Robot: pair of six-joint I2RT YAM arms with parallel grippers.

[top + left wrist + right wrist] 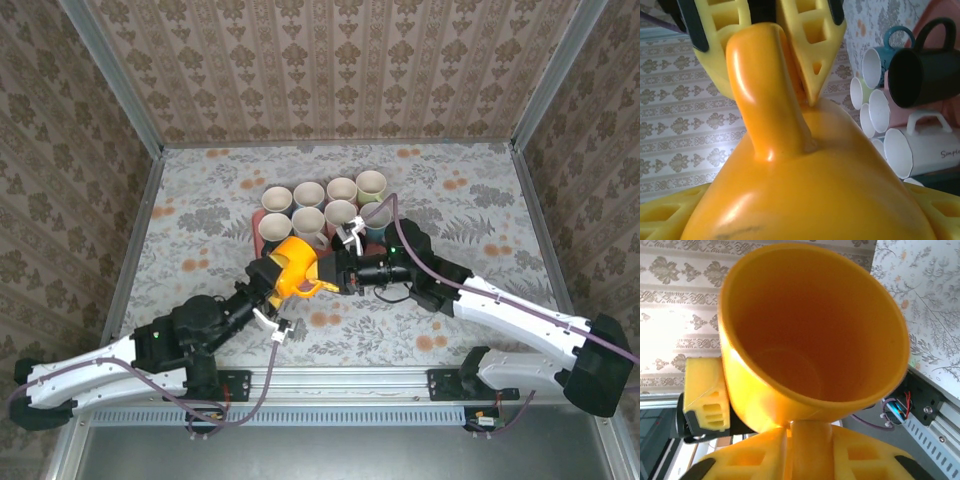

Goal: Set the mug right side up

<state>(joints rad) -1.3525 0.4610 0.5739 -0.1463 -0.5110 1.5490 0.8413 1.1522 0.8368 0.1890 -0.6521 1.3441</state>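
The mug (293, 265), orange-yellow, hangs between the two tools near the middle of the desk (200, 220), just in front of a cluster of other mugs (320, 205). It appears lifted off the surface and tipped onto its side. The left tool (280, 272) clasps its body between widely spread fingers. The right tool (810, 450) is clenched on the handle (765, 90), and the right wrist view looks into the mug's open mouth. The desk has a pale covering printed with grey leaves and orange blossoms. Walls (330, 70) papered in a brown damask pattern enclose it on three sides, with metal posts (115, 75) at the corners. A metal rail (340, 385) runs along the near edge.
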